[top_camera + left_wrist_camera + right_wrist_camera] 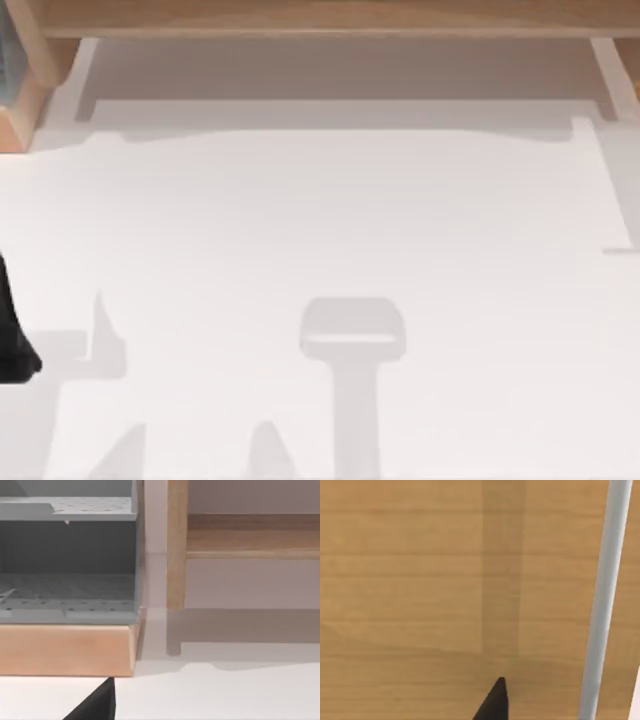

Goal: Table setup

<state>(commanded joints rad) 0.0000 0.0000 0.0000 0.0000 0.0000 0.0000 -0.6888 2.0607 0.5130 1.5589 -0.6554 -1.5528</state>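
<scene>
table (330, 220): white top, spans most of the top view; likely rigid, heavy, smooth, nothing to grip
left arm (12, 330): dark shape at left edge; fingers cannot tell
left wrist view: grey rack (67, 555) on wood base (65, 650), wood post (176, 545)
right wrist view: wood panel (420, 580), grey bar (602, 600); fingers cannot tell

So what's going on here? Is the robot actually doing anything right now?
Not much yet. The white table has nothing being handled. A dark part of the left arm sits at the table's left edge, and its wrist camera faces a grey perforated rack on a wooden base. The right arm's camera faces a wooden surface.
</scene>
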